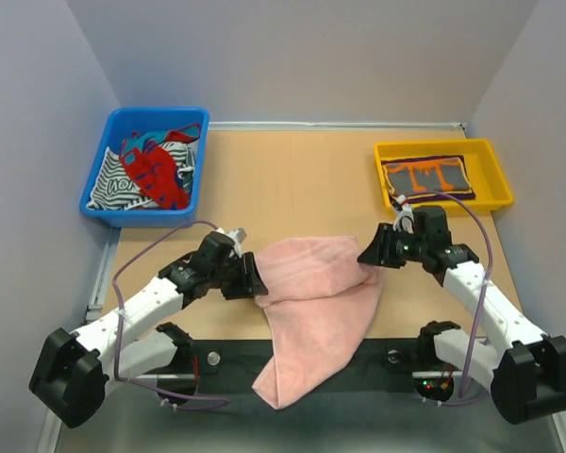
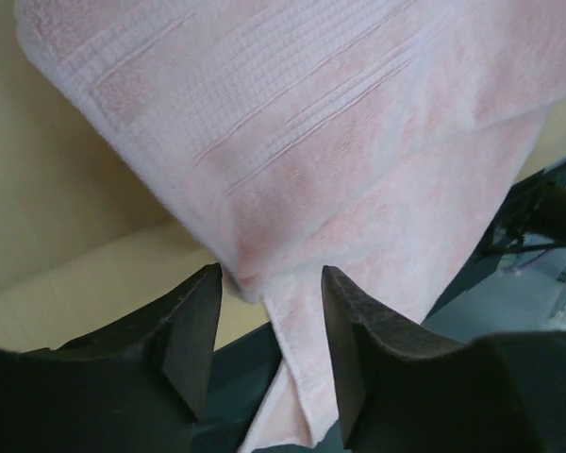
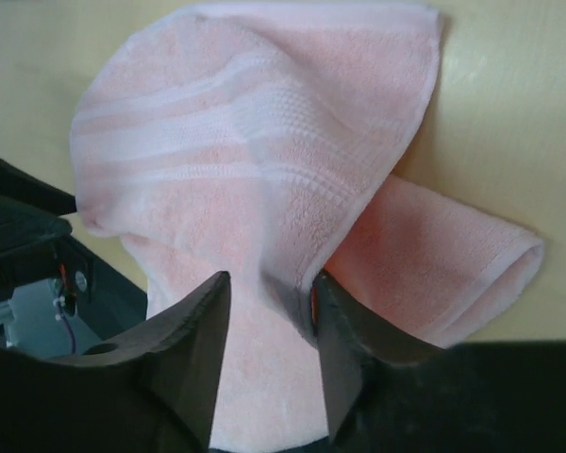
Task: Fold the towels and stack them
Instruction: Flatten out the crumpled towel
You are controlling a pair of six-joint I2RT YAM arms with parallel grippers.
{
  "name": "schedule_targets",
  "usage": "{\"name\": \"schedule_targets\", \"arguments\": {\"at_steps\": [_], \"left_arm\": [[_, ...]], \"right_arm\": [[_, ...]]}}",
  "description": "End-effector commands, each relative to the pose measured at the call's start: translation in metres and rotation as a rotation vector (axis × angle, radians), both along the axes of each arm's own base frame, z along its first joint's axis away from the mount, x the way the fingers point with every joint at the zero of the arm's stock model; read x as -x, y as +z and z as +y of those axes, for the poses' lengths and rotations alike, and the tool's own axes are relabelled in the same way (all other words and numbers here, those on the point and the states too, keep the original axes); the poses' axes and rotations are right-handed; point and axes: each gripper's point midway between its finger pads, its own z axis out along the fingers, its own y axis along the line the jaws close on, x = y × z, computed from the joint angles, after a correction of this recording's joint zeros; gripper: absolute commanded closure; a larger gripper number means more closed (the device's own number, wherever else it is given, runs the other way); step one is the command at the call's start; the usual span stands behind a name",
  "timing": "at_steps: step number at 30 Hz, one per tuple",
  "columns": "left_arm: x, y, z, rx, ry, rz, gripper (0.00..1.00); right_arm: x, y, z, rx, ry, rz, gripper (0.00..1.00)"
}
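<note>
While both claws stand partly open with nothing pinched, the large pale pink terry towel [image 1: 316,302], ribbed with woven bands, lies rumpled between the left gripper [image 1: 255,280] and the right gripper [image 1: 370,253], a loose fold between each pair of black fingers [image 2: 193,330]. Its tail droops past the near edge of the smooth tan wooden table [image 1: 292,179]. Beyond the right gripper, a flat grey-and-orange towel [image 1: 426,176] fills a yellow plastic tray [image 1: 439,144]. Beyond the left gripper, a blue plastic bin [image 1: 156,111] holds crumpled cloths [image 1: 156,170]. Plain grey walls [image 1: 302,57] enclose all.

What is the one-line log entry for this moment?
pink towel: on table, near end over front edge | left tool: open around towel | right tool: open around towel | yellow tray: folded patterned towel
</note>
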Motion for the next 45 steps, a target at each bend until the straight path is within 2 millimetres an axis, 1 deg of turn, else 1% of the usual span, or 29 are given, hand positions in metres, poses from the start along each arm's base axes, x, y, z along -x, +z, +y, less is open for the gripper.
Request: {"name": "schedule_targets", "arguments": {"at_steps": [1,2,3,4,5,6,7,8,9,10,13,14,15,16,17,18,20,21,23,25,27,30,31,34,36,38,41,44,45], "left_arm": [[-0.032,0.036,0.006,-0.051,0.063,-0.146,0.38],[-0.04,0.04,0.01,-0.074,0.086,-0.172,0.34],[-0.051,0.047,0.012,-0.092,0.107,-0.204,0.32],[-0.063,0.048,0.022,-0.138,0.151,-0.234,0.32],[-0.071,0.049,0.026,-0.156,0.169,-0.247,0.32],[-0.081,0.049,0.029,-0.18,0.187,-0.256,0.32],[-0.09,0.05,0.031,-0.19,0.207,-0.275,0.32],[-0.105,0.045,0.042,-0.253,0.251,-0.285,0.32],[-0.112,0.042,0.045,-0.27,0.266,-0.29,0.32],[-0.121,0.04,0.049,-0.286,0.283,-0.297,0.32],[-0.133,0.023,0.041,-0.296,0.256,-0.264,0.32],[-0.133,0.015,0.035,-0.288,0.218,-0.236,0.32],[-0.132,0.012,0.025,-0.252,0.183,-0.22,0.32],[-0.132,0.008,0.022,-0.248,0.171,-0.206,0.32],[-0.132,0.004,0.02,-0.248,0.161,-0.197,0.32],[-0.132,-0.002,0.017,-0.247,0.144,-0.185,0.32],[-0.133,-0.007,0.017,-0.254,0.137,-0.178,0.32],[-0.133,-0.01,0.018,-0.263,0.13,-0.177,0.33],[-0.134,-0.011,0.018,-0.275,0.126,-0.178,0.35],[-0.134,-0.015,0.02,-0.288,0.118,-0.171,0.36],[-0.132,-0.017,0.018,-0.283,0.111,-0.164,0.37],[-0.128,-0.021,0.018,-0.286,0.106,-0.155,0.38],[-0.126,-0.024,0.018,-0.289,0.102,-0.151,0.39],[-0.125,-0.026,0.018,-0.294,0.102,-0.15,0.41],[-0.124,-0.027,0.017,-0.298,0.1,-0.151,0.41],[-0.123,-0.028,0.017,-0.304,0.096,-0.15,0.42],[-0.122,-0.028,0.015,-0.308,0.094,-0.153,0.43],[-0.121,-0.029,0.015,-0.316,0.092,-0.154,0.46],[-0.121,-0.029,0.016,-0.32,0.096,-0.153,0.46]], "right_arm": [[-0.038,0.027,-0.007,0.085,-0.021,-0.125,0.5],[-0.045,0.028,-0.009,0.107,-0.027,-0.134,0.45],[-0.06,0.03,-0.012,0.145,-0.037,-0.146,0.39],[-0.067,0.03,-0.013,0.163,-0.038,-0.149,0.36],[-0.072,0.031,-0.014,0.177,-0.036,-0.153,0.35],[-0.085,0.032,-0.015,0.207,-0.031,-0.164,0.33],[-0.091,0.03,-0.016,0.223,-0.031,-0.164,0.33],[-0.097,0.027,-0.017,0.239,-0.031,-0.162,0.33],[-0.102,0.023,-0.019,0.259,-0.03,-0.153,0.33],[-0.11,0.012,-0.018,0.276,-0.01,-0.127,0.33],[-0.113,-0.002,-0.008,0.255,0.052,-0.085,0.33],[-0.116,-0.011,-0.004,0.252,0.068,-0.059,0.33],[-0.115,-0.022,0.001,0.257,0.101,-0.036,0.33],[-0.115,-0.02,0.003,0.259,0.11,-0.044,0.33],[-0.115,-0.031,0.004,0.273,0.119,-0.018,0.32],[-0.119,-0.035,0.006,0.292,0.117,-0.022,0.32],[-0.124,-0.041,0.006,0.317,0.117,-0.021,0.31],[-0.128,-0.047,0.003,0.347,0.102,-0.019,0.31],[-0.135,-0.048,0.004,0.376,0.089,-0.047,0.31],[-0.146,-0.049,-0.002,0.419,0.064,-0.088,0.31],[-0.152,-0.051,-0.005,0.445,0.059,-0.107,0.31],[-0.161,-0.058,-0.008,0.488,0.072,-0.124,0.32],[-0.162,-0.065,-0.007,0.501,0.087,-0.12,0.32],[-0.162,-0.075,0.001,0.513,0.121,-0.121,0.33],[-0.161,-0.086,0.003,0.538,0.137,-0.105,0.35],[-0.156,-0.093,0.009,0.549,0.174,-0.105,0.36],[-0.146,-0.103,0.013,0.576,0.201,-0.088,0.39],[-0.136,-0.109,0.015,0.584,0.215,-0.07,0.46],[-0.134,-0.11,0.016,0.584,0.218,-0.067,0.52]]}}
